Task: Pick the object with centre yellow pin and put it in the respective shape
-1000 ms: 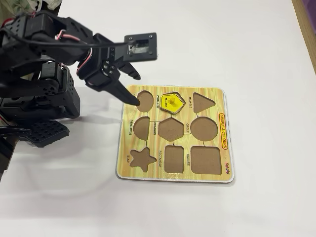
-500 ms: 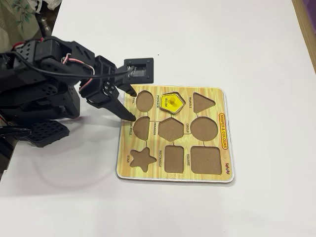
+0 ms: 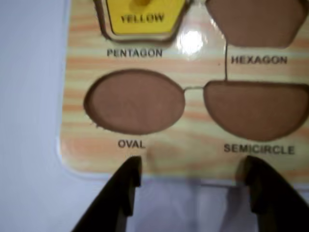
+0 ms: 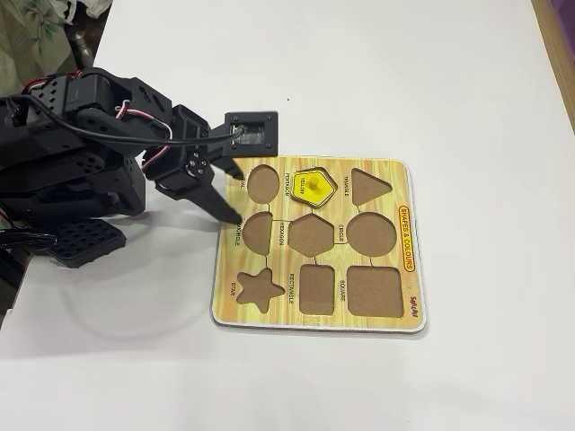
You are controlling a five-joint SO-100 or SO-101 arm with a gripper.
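A yellow pentagon piece (image 4: 316, 188) with a yellow centre pin sits in the pentagon recess of the wooden shape board (image 4: 409, 305). In the wrist view the piece (image 3: 142, 18) lies at the top edge, marked YELLOW, above the label PENTAGON. My gripper (image 3: 193, 166) is open and empty, its two black fingers hanging over the board's near edge below the oval recess (image 3: 135, 101) and semicircle recess (image 3: 256, 108). In the fixed view the gripper (image 4: 235, 196) hovers at the board's left edge, apart from the piece.
The board's other recesses are empty: hexagon (image 4: 311, 235), circle (image 4: 371, 234), triangle (image 4: 368, 187), star (image 4: 259, 289), rectangle (image 4: 317, 289), square (image 4: 375, 291). The board lies on a white table (image 4: 449, 90). The arm's black base (image 4: 63, 197) stands left of the board.
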